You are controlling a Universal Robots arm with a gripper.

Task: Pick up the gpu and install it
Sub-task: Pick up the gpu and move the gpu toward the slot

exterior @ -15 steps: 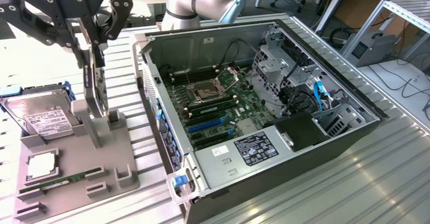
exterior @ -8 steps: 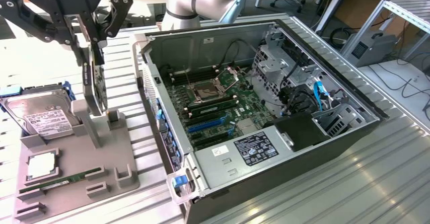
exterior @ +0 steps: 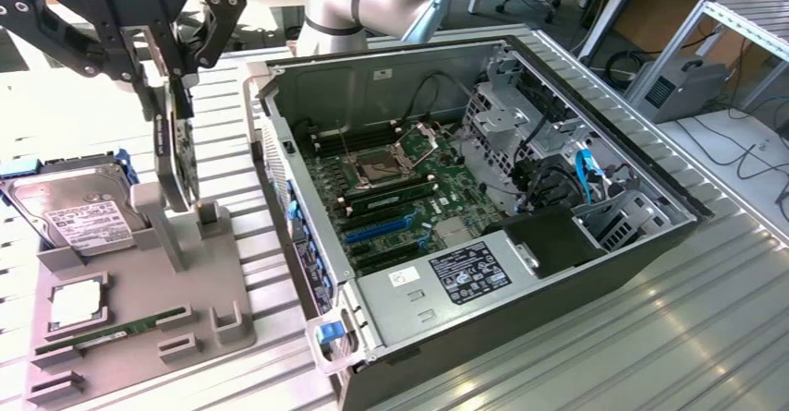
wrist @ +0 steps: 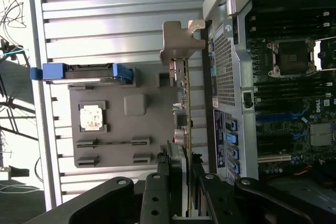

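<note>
Gripper (exterior: 173, 92) clenched on the gpu (exterior: 176, 157). Card hangs upright, edge-on, its lower end by the posts of the grey holder tray (exterior: 161, 277); can't tell if touching. In exterior view: open PC case (exterior: 518, 337) at card's 3 o'clock, hard drive (exterior: 74, 210) at 9.

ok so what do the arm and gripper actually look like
The arm is a thick round tube in silvery grey, with a blue-grey band at a joint. The gripper is black, built from flat linkage bars dotted with round bolt heads and narrowing into two slim fingers.
</note>
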